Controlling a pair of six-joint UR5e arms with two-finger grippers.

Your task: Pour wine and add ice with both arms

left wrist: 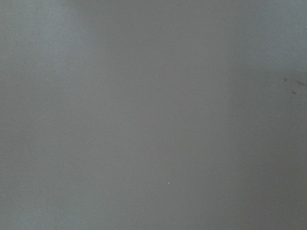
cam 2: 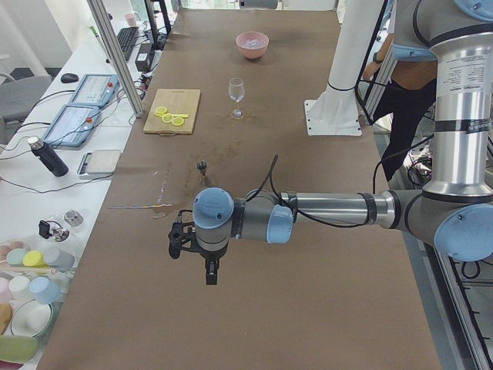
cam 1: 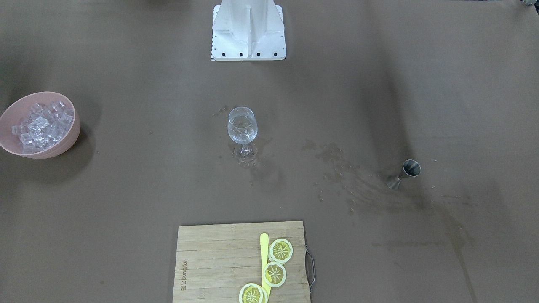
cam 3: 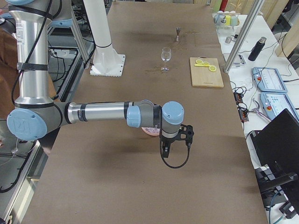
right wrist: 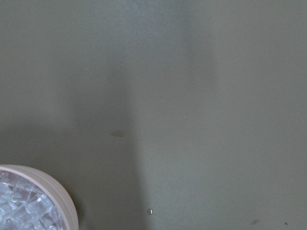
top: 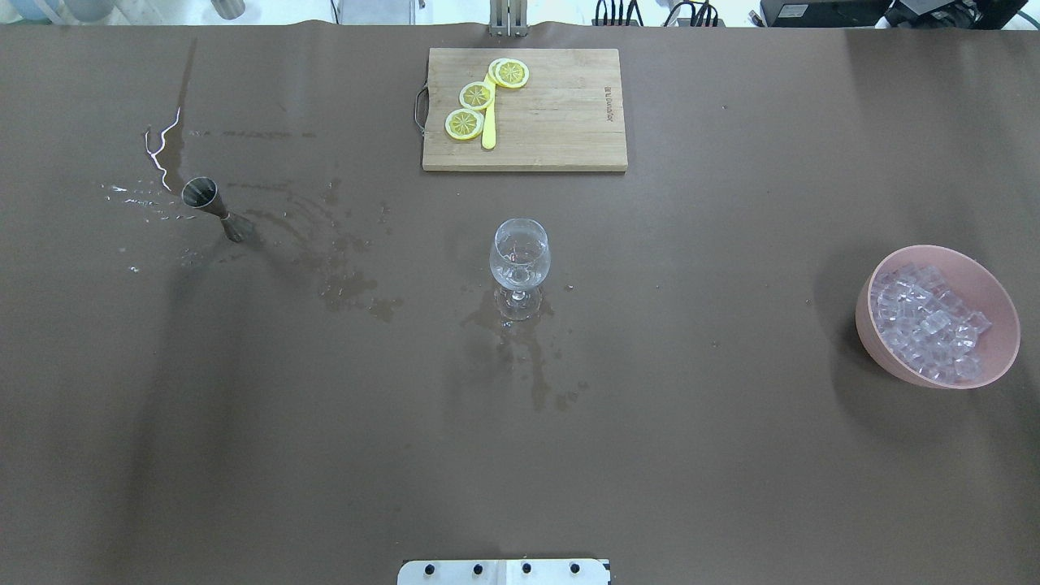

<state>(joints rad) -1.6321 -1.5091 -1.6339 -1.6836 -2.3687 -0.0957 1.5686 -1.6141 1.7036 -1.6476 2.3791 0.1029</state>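
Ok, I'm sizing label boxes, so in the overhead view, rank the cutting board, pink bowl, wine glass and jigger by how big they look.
Largest to smallest:
1. cutting board
2. pink bowl
3. wine glass
4. jigger

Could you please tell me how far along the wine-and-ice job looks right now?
Done: unclear. The wine glass shows only clear contents, with wet marks near it and the jigger. In hand: nothing visibly. The left gripper and right gripper hang over bare table. Left: the ice sits piled in the pink bowl.
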